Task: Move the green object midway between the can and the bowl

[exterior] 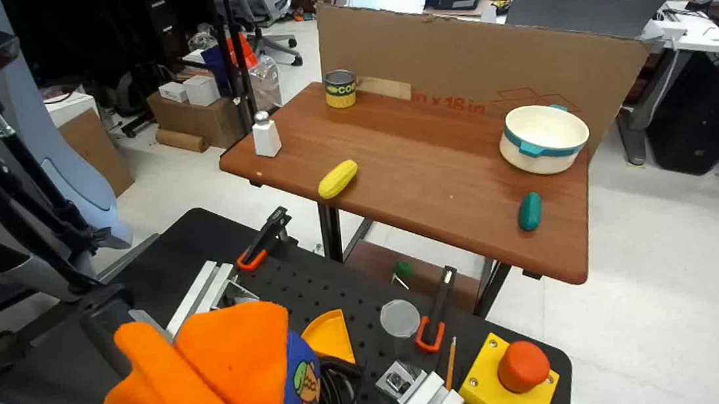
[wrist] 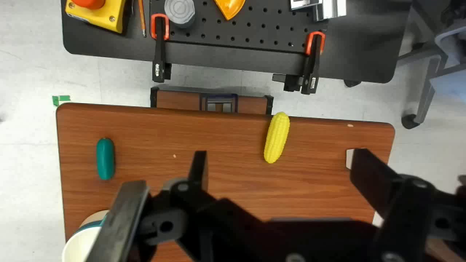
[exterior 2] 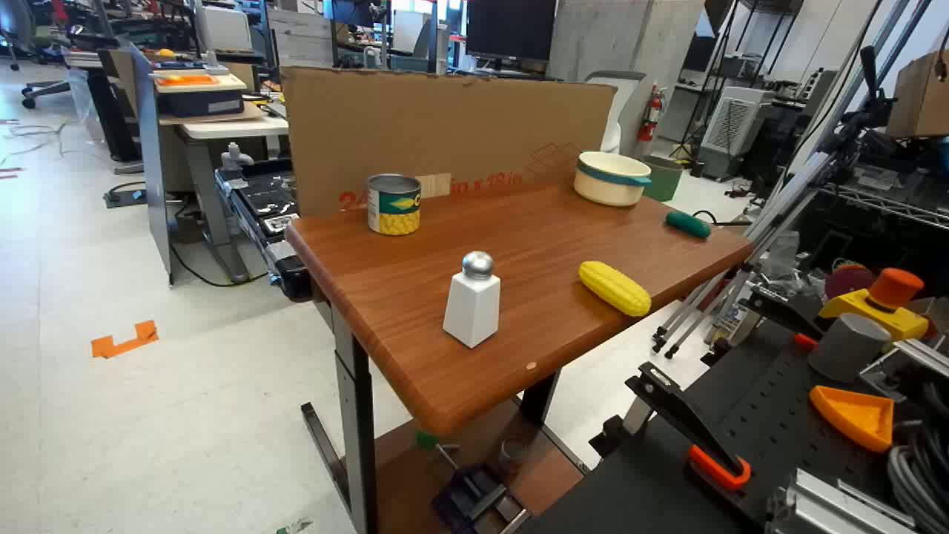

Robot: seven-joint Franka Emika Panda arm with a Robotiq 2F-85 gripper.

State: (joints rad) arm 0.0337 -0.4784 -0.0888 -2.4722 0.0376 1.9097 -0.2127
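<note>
A small green object (exterior: 531,212) lies on a brown wooden table (exterior: 408,158), near its closest right-hand corner in an exterior view, with a white bowl (exterior: 544,164) banded in teal just behind it, the two apart. A can (exterior: 341,90) with a yellow and green label stands upright well away at the far edge, before a cardboard panel (exterior: 449,41). A yellow ear of corn (exterior: 338,179) lies by the near edge; a yellow box (exterior: 493,395) with a red button (exterior: 524,365) sits on a black bench (exterior: 198,244) in the foreground.

In an exterior view, a white shaker (exterior 2: 472,305) with a silver cap stands near the closest corner, the can farther back to its left. The bowl and the green object occupy the table's far end.

In the wrist view, the gripper (wrist: 261,169) fills the bottom, its jaws parted wide above the table. The green object lies at left, apart from the gripper, which partly hides the bowl at lower left. Two clamps (wrist: 159,62) sit at the bench's edge.
</note>
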